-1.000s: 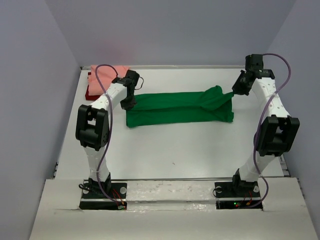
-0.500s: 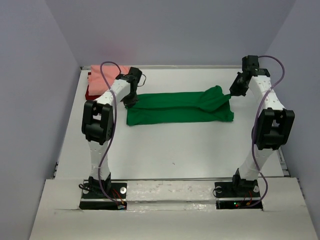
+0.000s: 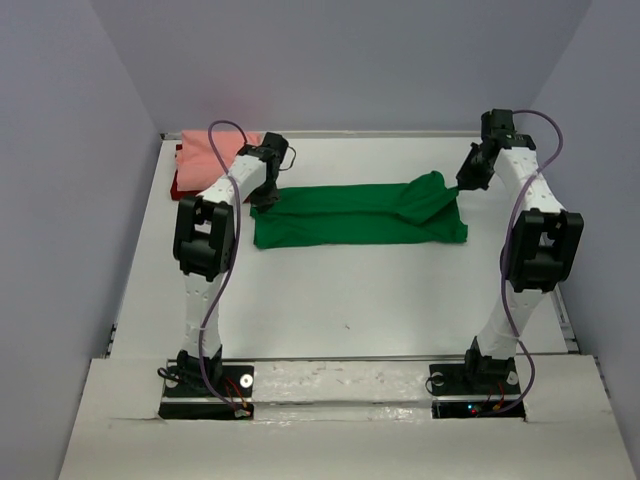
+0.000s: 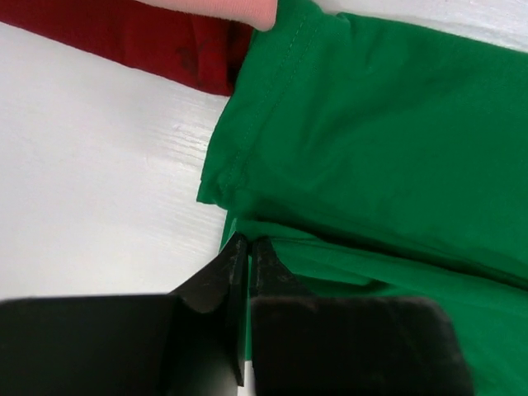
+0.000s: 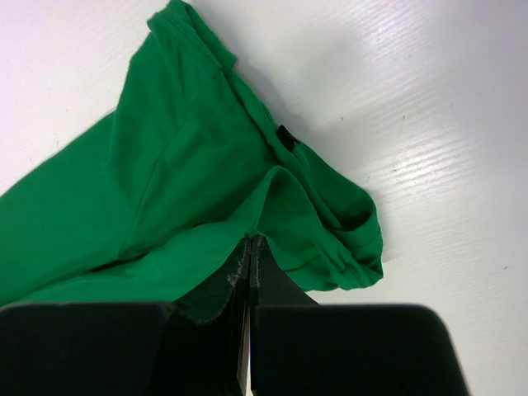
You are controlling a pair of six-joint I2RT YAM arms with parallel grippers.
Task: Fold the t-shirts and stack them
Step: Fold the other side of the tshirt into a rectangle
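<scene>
- Your green t-shirt (image 3: 355, 213) lies on the desk (image 3: 350, 300). It is folded into a long band that runs from 9 o'clock to 3 o'clock, a little past the middle toward 12.
- The 3 o'clock end of the shirt is bunched up and puffy.
- Your left claw (image 3: 268, 197) is at the shirt's 10 o'clock corner. Its tips are squeezed together, and they pinch the green edge there.
- Your right claw (image 3: 463, 186) is at the shirt's 2 o'clock corner. Its tips are squeezed together too, and the green cloth climbs up to them.
- The pink t-shirt (image 3: 210, 150) sits in the desk's 10 o'clock corner.
- The dark red t-shirt (image 3: 181, 186) lies under the pink one and peeks out on the 6 o'clock side.
- The dark red one is just beside the green shirt's 9 o'clock end. You cannot tell if they touch.
</scene>
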